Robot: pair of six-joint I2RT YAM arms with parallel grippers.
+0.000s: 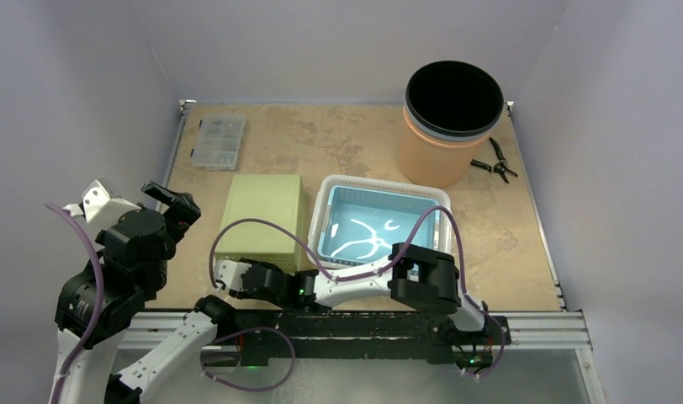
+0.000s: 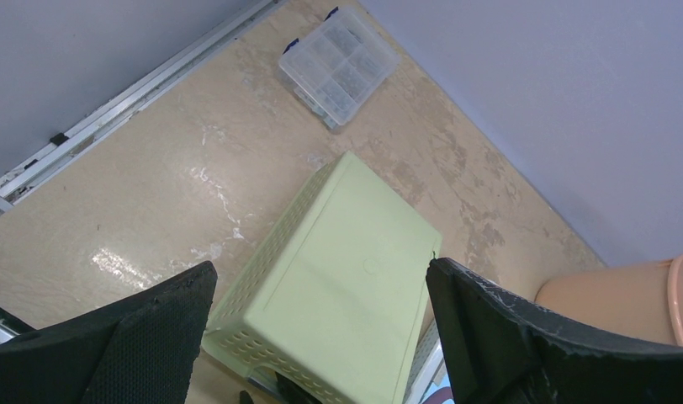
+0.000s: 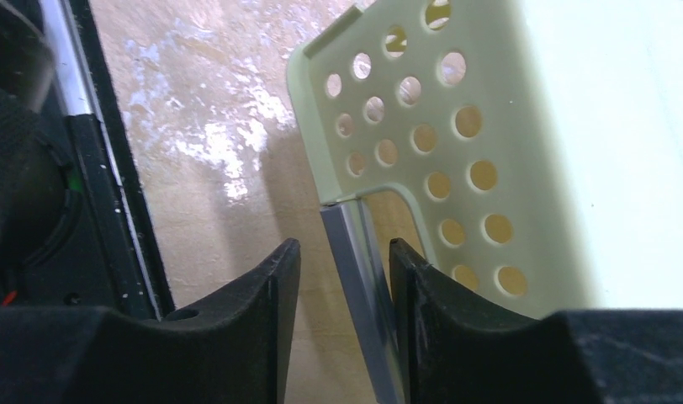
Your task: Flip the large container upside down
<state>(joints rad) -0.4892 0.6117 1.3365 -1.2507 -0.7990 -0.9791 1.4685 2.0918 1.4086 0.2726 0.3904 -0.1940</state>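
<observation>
The large container, a pale green perforated basket (image 1: 262,215), lies bottom-up on the table, left of centre. It also shows in the left wrist view (image 2: 346,278) and the right wrist view (image 3: 574,168). My right gripper (image 1: 223,278) is low at the middle of the basket's near side. Its jaws (image 3: 342,248) stand narrowly apart around a grey strip (image 3: 355,286) at the basket's rim; the right finger (image 3: 422,295) is against it and the left finger (image 3: 271,295) is clear of it. My left gripper (image 1: 172,202) is raised left of the basket, wide open and empty (image 2: 320,268).
A white basket with a blue inside (image 1: 380,223) stands right of the green basket. An orange bucket with a black rim (image 1: 443,135) stands at the back right, with pliers (image 1: 498,162) beside it. A clear parts box (image 1: 219,141) lies at the back left. The metal rail (image 1: 540,320) runs along the near edge.
</observation>
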